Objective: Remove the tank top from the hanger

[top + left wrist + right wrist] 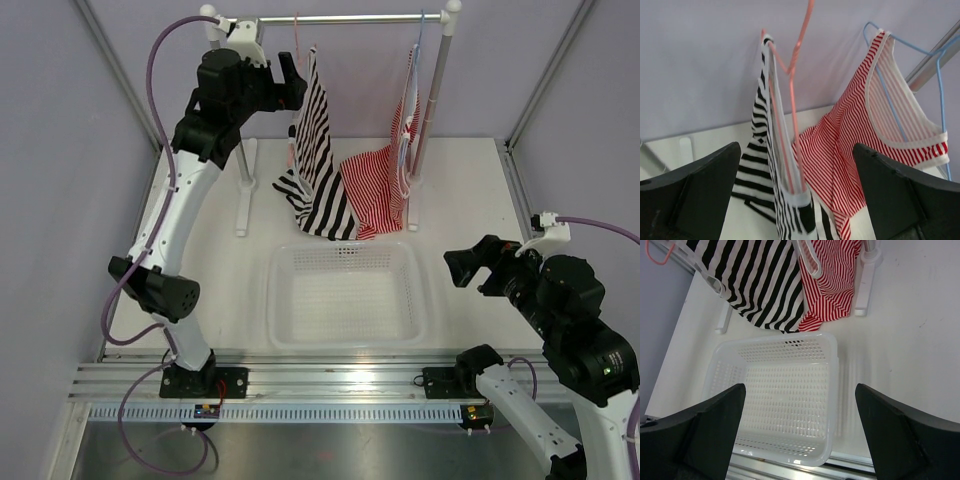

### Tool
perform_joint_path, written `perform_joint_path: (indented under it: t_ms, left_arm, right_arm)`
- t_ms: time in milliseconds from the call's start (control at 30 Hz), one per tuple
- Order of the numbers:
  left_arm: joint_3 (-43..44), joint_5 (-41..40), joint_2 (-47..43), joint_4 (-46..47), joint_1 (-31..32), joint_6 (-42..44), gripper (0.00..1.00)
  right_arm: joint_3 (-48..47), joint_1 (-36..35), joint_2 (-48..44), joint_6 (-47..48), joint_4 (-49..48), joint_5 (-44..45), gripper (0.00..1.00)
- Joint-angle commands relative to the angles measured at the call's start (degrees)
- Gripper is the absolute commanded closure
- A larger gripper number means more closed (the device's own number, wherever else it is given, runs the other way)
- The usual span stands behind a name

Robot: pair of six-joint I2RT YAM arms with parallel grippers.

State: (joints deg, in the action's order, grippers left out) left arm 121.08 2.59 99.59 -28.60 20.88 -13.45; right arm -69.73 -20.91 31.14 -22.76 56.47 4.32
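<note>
1. Location: the tank top hangs on the hanger, which hooks over the rail to the left of the red-striped top. Its lower hem rests on the tabletop, just behind the basket.
2. Left end effector: raised beside the upper part of the garment, jaws wide apart, holding nothing. The left wrist view frames cloth and wire between the fingers without contact.
3. Right end effector: raised, to the right of the basket, jaws wide apart, holding nothing.
4. Handling, as judged: the cloth is light, soft and limp. Expect it to drape, stretch and slip rather than keep its shape. The wire hanger is light and free to swing, so a downward pull is likely to drag it along.
5. Recommended hold: the thin strap where it loops over the hanger shoulder. Pinch it and lift it off the wire.
6. Markings: no brand, label or writing is readable in any view
</note>
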Motion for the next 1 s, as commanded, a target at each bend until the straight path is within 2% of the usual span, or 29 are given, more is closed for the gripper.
perform_joint_path:
  t_ms: [0,133,167,267,333,367,400,467,733,967]
  left_arm:
    - [8.80,-1.17,5.51,-0.83,1.09,2.20,0.01]
    - [12.07,-6.70,9.30,-3.21,3.02,5.09,0.14]
    - [11.99,-7.33,9.57,-3.22,3.89,5.63,0.22]
    - [11.73,-10.23,10.09,-3.48,5.13,7.47,0.34]
    - [11.81,-10.94,10.97,-3.83,5.31,7.65,0.35]
    - [12.08,-11.03,11.24,-4.01,5.31,7.83,0.39]
    - [12.25,-11.29,11.41,-4.18,5.31,8.00,0.47]
    - [12.78,-12.25,12.03,-4.45,5.31,8.53,0.54]
    - [15.59,-12.52,12.73,-4.71,5.31,7.92,1.00]
    - [15.59,-12.70,7.73,-0.94,5.31,7.65,1.00]
  right_arm:
    - [-0.05,-0.28,-0.73,0.17,-0.04,-1.77,0.01]
    - [-0.58,-0.36,-0.81,1.05,0.66,-1.15,0.01]
    - [-0.84,-0.36,-0.73,1.23,0.75,-0.89,0.00]
    - [-0.93,-0.36,-0.64,1.84,0.75,-0.80,0.01]
    - [-0.93,-0.28,-0.64,2.11,0.66,-0.89,0.01]
    - [-0.84,-0.28,-0.72,2.28,0.66,-0.89,0.00]
    - [-0.84,-0.28,-0.64,2.55,0.75,-0.98,0.00]
    - [-0.93,-0.28,-0.55,2.99,0.84,-0.89,0.01]
    - [-1.37,-0.28,-0.64,3.96,1.45,-0.10,0.01]
    - [-0.84,-0.28,0.07,3.78,0.75,-0.98,0.00]
